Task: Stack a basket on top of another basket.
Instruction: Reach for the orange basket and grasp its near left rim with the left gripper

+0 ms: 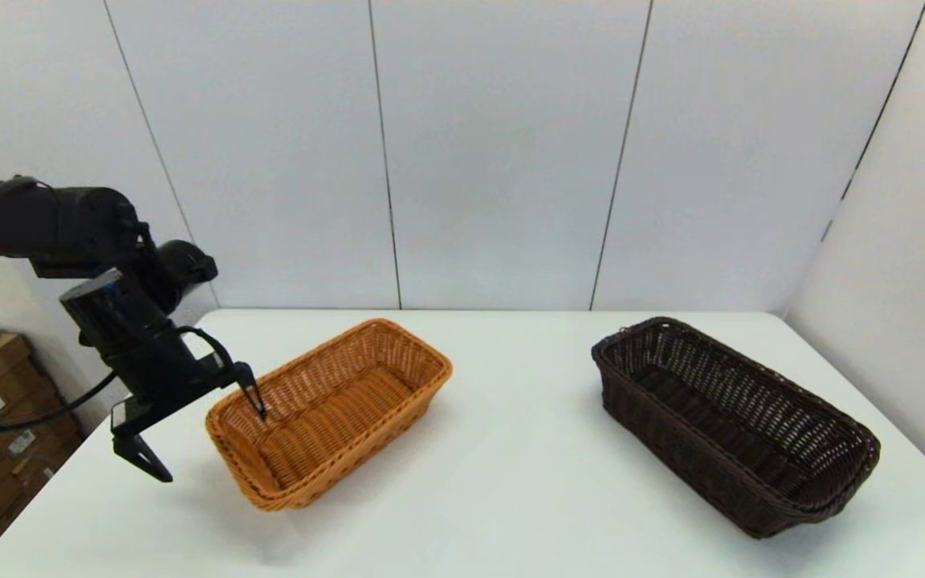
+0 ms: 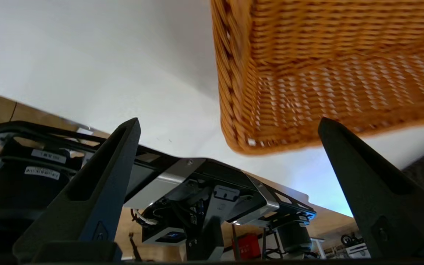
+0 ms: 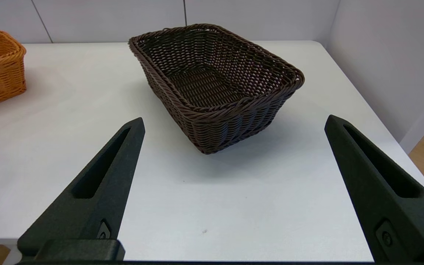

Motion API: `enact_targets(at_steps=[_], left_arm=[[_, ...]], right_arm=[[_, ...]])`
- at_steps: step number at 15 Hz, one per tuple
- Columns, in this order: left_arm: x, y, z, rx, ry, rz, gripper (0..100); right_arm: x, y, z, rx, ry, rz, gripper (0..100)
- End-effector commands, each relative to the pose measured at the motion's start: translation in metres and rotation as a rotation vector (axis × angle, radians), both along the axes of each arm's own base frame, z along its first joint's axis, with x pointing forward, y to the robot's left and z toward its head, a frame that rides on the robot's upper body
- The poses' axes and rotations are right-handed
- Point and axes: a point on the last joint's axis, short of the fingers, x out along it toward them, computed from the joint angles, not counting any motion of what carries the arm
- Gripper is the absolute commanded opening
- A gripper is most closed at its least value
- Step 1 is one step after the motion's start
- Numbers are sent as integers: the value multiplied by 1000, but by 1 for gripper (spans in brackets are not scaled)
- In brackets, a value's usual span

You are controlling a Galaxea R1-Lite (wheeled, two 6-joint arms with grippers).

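1. Left gripper: held above the table's left side with its 2 fingers spread wide. 1 fingertip is seen in front of the near short end of the orange-tan wicker basket, the other hangs outside that end. Nothing is pinched; contact with the rim cannot be told.
2. Orange-tan wicker basket: lies just beyond the left fingers, set at a slant on the white table. In the left wrist view its braided corner is seen between the fingertips and slightly past them.
3. Dark brown wicker basket: lies far to the right of the left gripper, well apart from the orange-tan basket, empty and untouched.
4. Right gripper: out of the head view; fingers spread, nothing held, the dark brown basket ahead of it on the table.
5. Step judged in hand: approach to the orange-tan basket's end wall; no stacking is done yet.
6. Next move judged: the fingers are to be lowered astride the braided rim, 1 inside and 1 outside, then pressed together before any lift.
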Motion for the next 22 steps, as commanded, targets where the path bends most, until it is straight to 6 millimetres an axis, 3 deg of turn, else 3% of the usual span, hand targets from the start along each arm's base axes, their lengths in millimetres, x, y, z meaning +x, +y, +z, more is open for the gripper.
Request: enact_targets(at_steps=[1,9,21,22], left_arm=[[7,-1,-34,-2,30,12,100],[24,-13,-69,-26,24,12,100],[33,-18,-85,93,-77,37,100],[32,-17,-87,94,-74,39,0]], right_arm=[[0,0,0,0,0,0,100],[0,0,0,0,0,0,100],[0,0,0,0,2,0,100],[0,0,0,0,0,0,100]])
